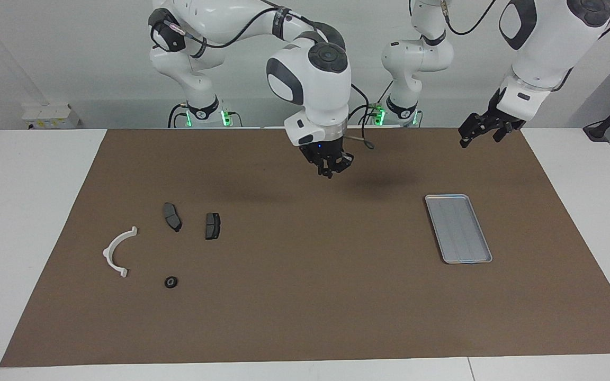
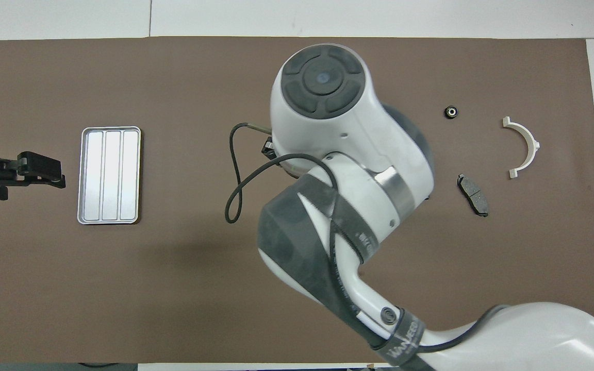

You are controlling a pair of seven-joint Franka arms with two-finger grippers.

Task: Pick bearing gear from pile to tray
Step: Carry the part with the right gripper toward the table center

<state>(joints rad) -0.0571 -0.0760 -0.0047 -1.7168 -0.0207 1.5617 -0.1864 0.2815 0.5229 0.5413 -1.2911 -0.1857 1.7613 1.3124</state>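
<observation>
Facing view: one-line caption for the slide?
Right gripper raised over mid-mat between the pile and the empty tray; left gripper waits over the mat's edge.

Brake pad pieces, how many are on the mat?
2. One brake pad lies beside the white arc; the other brake pad lies beside it, toward the tray. In the overhead view the right arm hides one.

**Pile and tray on the brown mat**

A loose pile is being seen toward the right arm's end: a white curved plastic arc, two dark grey brake-pad-shaped pieces and a small black round bearing gear. The flat silver-grey ridged metal tray is lying empty toward the left arm's end.
</observation>
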